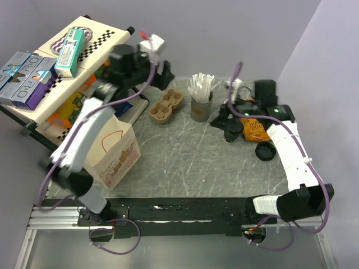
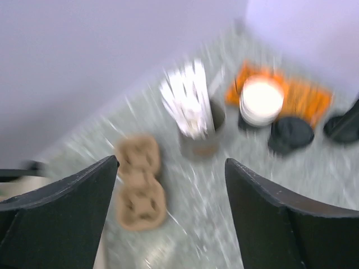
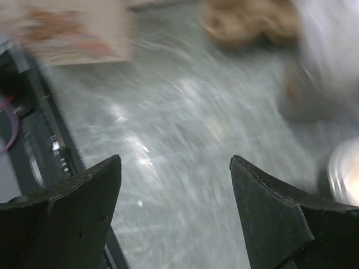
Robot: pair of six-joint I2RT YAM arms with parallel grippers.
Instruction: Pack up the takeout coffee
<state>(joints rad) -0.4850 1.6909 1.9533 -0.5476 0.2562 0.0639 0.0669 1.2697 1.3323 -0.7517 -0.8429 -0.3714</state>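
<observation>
The takeout coffee (image 1: 231,134), a small dark cup with a round black top, stands on the table's right side, just below my right gripper (image 1: 224,119). In the blurred left wrist view it (image 2: 290,133) sits beside the stack of white cups (image 2: 261,101). My right gripper (image 3: 175,159) is open and empty over bare table; a white cup rim (image 3: 345,171) shows at its right edge. My left gripper (image 1: 165,75) is raised at the back left, open and empty (image 2: 171,162), above the brown cup carrier (image 2: 140,188).
The brown pulp carrier (image 1: 166,105) and a cup of white straws (image 1: 201,103) stand at the back middle. An orange packet (image 1: 255,129) and a loose black lid (image 1: 265,150) lie at right. A paper bag (image 1: 115,148) stands at left beside a rack of boxes (image 1: 50,67).
</observation>
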